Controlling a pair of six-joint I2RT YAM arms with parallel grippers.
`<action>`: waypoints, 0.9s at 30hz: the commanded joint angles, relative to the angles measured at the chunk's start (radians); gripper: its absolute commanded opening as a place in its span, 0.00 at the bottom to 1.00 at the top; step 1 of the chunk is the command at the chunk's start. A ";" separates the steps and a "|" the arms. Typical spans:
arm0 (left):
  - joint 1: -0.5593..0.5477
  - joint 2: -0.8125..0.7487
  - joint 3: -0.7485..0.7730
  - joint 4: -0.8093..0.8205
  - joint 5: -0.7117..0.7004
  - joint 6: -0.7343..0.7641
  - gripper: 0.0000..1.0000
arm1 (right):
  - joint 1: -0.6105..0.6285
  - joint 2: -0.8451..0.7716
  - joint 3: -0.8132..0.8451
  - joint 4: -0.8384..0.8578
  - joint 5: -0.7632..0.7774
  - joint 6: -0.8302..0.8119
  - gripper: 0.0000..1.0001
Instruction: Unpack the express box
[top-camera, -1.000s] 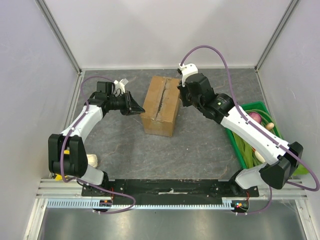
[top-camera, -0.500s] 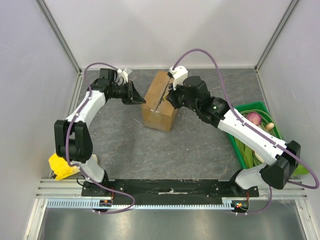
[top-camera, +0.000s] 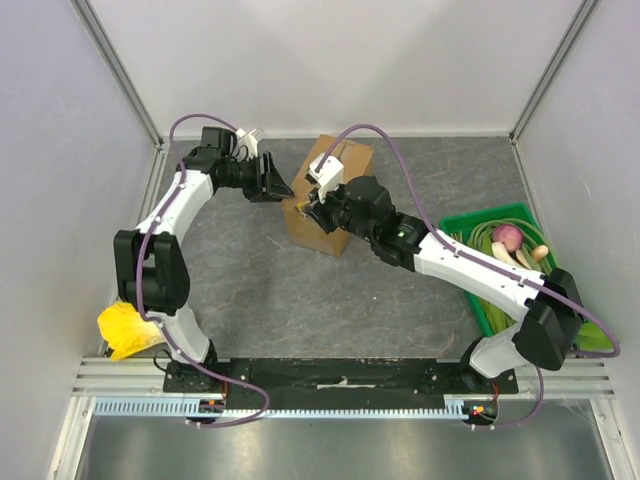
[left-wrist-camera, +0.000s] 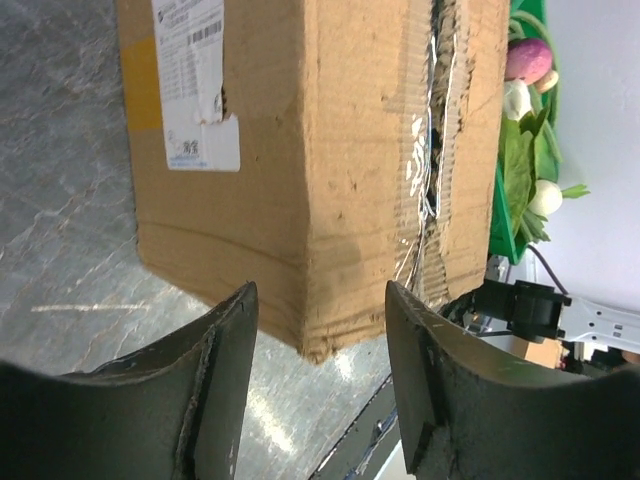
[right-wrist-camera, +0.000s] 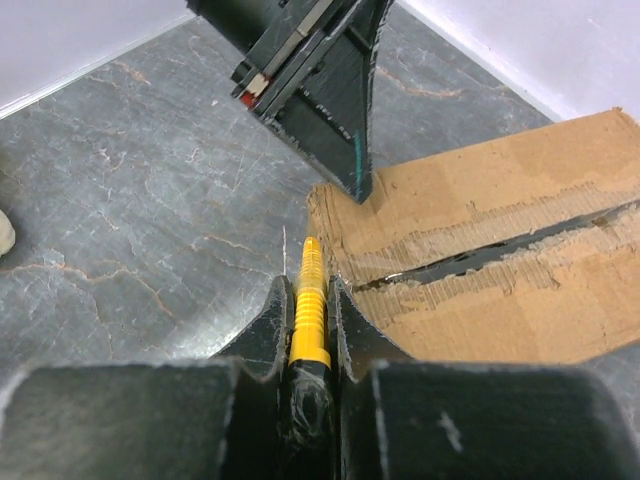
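Observation:
The express box (top-camera: 345, 160) is a brown cardboard carton at the table's middle back, its centre seam slit and ragged. In the left wrist view the express box (left-wrist-camera: 330, 150) has a corner between my open left gripper (left-wrist-camera: 320, 300) fingers, not touched. In the top view the left gripper (top-camera: 275, 185) is at the box's left side. My right gripper (right-wrist-camera: 308, 285) is shut on a yellow ribbed cutter (right-wrist-camera: 312, 310), its tip at the near end of the box top (right-wrist-camera: 500, 270). In the top view the right gripper (top-camera: 303, 207) is over the box's front-left corner.
A green crate of vegetables (top-camera: 485, 220) stands at the right, also in the left wrist view (left-wrist-camera: 497, 220). A yellow object (top-camera: 125, 328) lies at the front left. Metal frame posts and white walls enclose the table.
My right gripper has moved left along the box top to its front-left corner. The box has turned and shifted. My left gripper has moved a little farther back.

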 joint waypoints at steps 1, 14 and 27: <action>0.003 -0.120 -0.063 0.062 -0.077 -0.010 0.60 | -0.001 0.003 -0.005 0.129 -0.004 -0.065 0.00; 0.003 -0.197 -0.261 0.227 -0.076 -0.127 0.56 | -0.001 0.049 -0.053 0.187 -0.024 -0.202 0.00; 0.003 -0.151 -0.261 0.266 -0.069 -0.170 0.45 | -0.001 0.071 -0.064 0.212 0.013 -0.240 0.00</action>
